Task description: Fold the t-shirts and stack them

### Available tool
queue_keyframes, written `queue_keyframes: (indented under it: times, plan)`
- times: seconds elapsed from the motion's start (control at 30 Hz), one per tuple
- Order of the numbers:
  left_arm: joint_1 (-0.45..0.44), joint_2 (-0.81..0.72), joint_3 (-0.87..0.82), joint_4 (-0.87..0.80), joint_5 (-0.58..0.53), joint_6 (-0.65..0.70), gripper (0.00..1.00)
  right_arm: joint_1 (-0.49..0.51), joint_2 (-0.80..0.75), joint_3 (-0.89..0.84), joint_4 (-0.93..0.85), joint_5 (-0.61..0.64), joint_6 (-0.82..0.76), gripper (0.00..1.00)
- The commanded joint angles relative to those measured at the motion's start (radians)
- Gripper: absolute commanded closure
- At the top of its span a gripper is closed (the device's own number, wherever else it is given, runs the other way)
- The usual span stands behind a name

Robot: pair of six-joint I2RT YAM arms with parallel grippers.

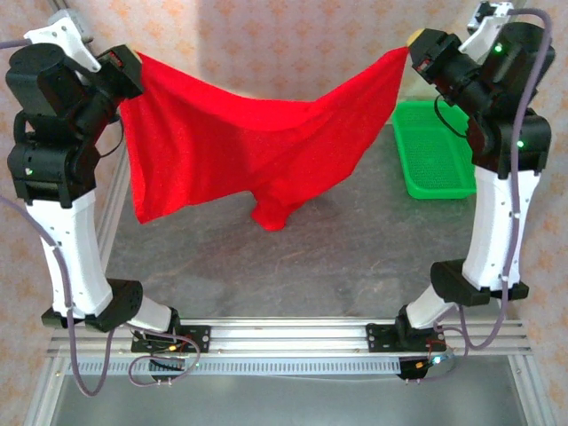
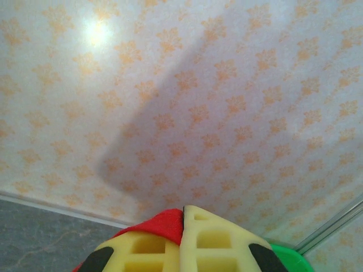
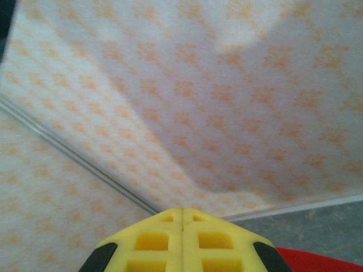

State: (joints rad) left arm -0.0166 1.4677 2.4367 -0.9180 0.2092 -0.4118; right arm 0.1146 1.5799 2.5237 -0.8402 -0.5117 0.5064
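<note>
No fold yet, I judge: the t-shirt (image 1: 257, 142) hangs over the counter (image 1: 355, 257) between left gripper (image 1: 135, 67) and right gripper (image 1: 410, 51) (both clamped on its edge), nothing stacked.

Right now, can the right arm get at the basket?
Probably not as is. The basket sits far below the right gripper with nothing between, but that gripper is shut on the shirt, hung across to the left gripper. It would have to let go first.

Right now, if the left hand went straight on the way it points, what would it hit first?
Probably the patterned wall: the left hand, shut on the t-shirt, points at it with nothing between, though how far is unclear.
</note>
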Motion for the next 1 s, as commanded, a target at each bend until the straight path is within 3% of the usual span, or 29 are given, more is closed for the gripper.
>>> queue_keyframes:
  times: [0.0, 0.27, 0.57, 0.97]
  plan:
    - [0.012, -0.072, 0.008, 0.102, 0.042, 0.051, 1.0, -0.006, -0.123, 0.0, 0.126, -0.057, 0.029, 1.0]
    - [0.014, -0.132, 0.059, 0.153, 0.085, 0.022, 1.0, -0.006, -0.279, -0.062, 0.157, 0.004, 0.026, 1.0]
    - [0.013, -0.127, 0.09, 0.161, 0.08, 0.036, 1.0, -0.006, -0.264, 0.0, 0.13, 0.032, 0.021, 1.0]
    - [0.012, -0.052, -0.224, 0.152, 0.051, 0.181, 1.0, -0.006, -0.126, -0.347, 0.277, -0.004, -0.048, 1.0]
